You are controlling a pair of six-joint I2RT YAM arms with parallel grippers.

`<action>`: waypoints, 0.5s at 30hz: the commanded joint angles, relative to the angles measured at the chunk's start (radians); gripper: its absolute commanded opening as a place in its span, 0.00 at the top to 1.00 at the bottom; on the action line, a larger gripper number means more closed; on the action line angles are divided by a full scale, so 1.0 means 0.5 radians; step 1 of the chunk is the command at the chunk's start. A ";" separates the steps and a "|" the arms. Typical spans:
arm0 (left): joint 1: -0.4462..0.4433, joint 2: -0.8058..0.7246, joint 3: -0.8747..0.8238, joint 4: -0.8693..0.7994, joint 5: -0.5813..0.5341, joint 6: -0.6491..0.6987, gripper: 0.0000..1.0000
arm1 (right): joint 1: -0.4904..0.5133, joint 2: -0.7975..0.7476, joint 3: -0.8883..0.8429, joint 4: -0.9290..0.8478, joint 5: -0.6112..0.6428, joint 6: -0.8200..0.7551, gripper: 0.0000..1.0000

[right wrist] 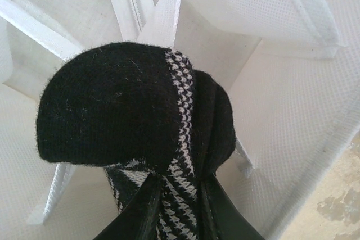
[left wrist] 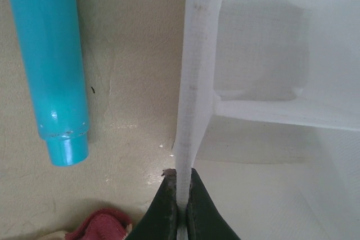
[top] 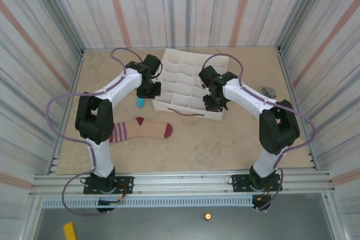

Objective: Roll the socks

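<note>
**Clamped at the organizer, left and right**

On the left: reached forward and tipped down, left gripper (left wrist: 181, 194) pinched tight on the thin side wall of the white organizer (left wrist: 194, 82). On the right: angled down over a compartment, right gripper (right wrist: 180, 192) clenched on the bunched black sock (right wrist: 112, 105), its lower end hidden between the fingers. Just left of the left gripper, a blue cylinder (left wrist: 52, 66) lying on the table (left wrist: 135, 82). Back toward that wrist, cut off by the frame edge, the maroon heel of the beige sock (left wrist: 101, 223).
</note>
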 commanded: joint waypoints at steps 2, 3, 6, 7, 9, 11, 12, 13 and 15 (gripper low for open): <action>0.020 0.028 -0.079 -0.161 0.005 -0.088 1.00 | 0.034 0.089 -0.062 -0.157 0.040 -0.012 1.00; 0.019 0.028 -0.079 -0.162 0.009 -0.091 1.00 | 0.038 0.111 -0.055 -0.170 0.028 -0.016 1.00; 0.021 0.019 -0.079 -0.160 -0.003 -0.094 1.00 | 0.038 0.166 -0.038 -0.197 0.017 -0.017 1.00; 0.022 0.018 -0.078 -0.161 -0.007 -0.091 1.00 | 0.035 0.186 -0.033 -0.208 0.014 -0.017 1.00; 0.022 0.018 -0.074 -0.166 -0.010 -0.092 1.00 | 0.034 0.245 -0.021 -0.252 -0.021 -0.018 1.00; 0.022 0.023 -0.073 -0.169 -0.010 -0.088 1.00 | 0.034 0.285 -0.021 -0.271 -0.056 -0.002 1.00; 0.022 0.021 -0.074 -0.169 -0.007 -0.088 1.00 | 0.032 0.302 -0.027 -0.277 -0.093 -0.001 1.00; 0.022 0.024 -0.075 -0.169 -0.010 -0.087 1.00 | 0.031 0.322 -0.020 -0.284 -0.108 0.005 1.00; 0.022 0.028 -0.074 -0.169 -0.004 -0.084 1.00 | 0.023 0.365 -0.005 -0.304 -0.119 0.023 1.00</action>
